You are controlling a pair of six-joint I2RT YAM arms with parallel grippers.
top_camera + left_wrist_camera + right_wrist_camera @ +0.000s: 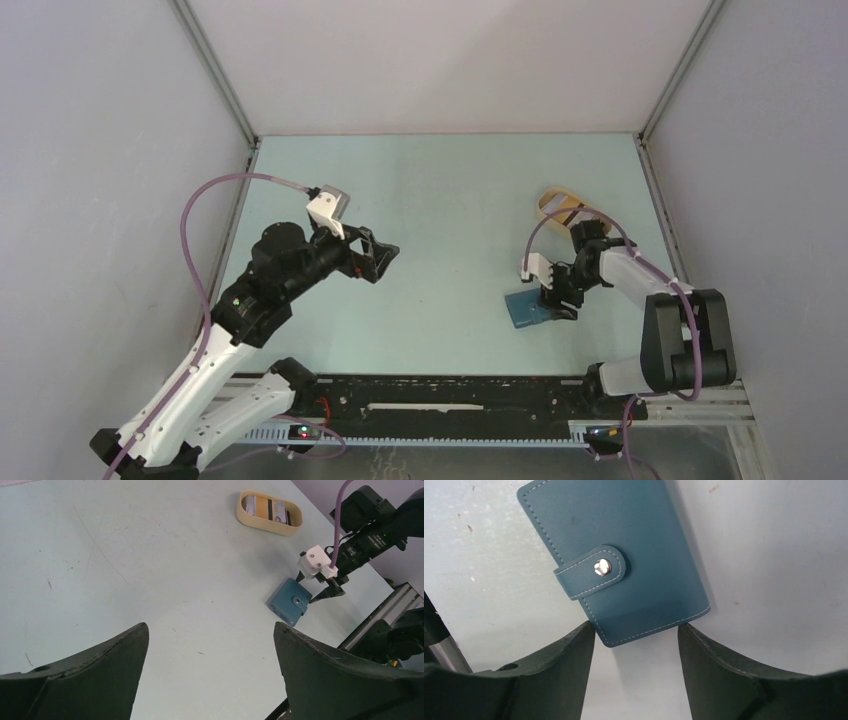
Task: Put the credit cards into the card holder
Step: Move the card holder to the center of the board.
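From my end the card holder (pixel 634 540) looks like matt teal leather or something like it, with pale stitching, and its snap (pixel 602 567) is shiny metal. The bench (pixel 150 555) is smooth and matt, flecked with small scuffs. The tray (pixel 270 527) looks like smooth tan plastic. The fingers (pixel 734 680) are dark, matt, slightly grainy plastic.

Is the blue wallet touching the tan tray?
Apart. The left wrist view shows a wide strip of bare table between the card holder and the tan tray.

Black-and-white arms (pixel 190 390), purple cables (pixel 240 178)
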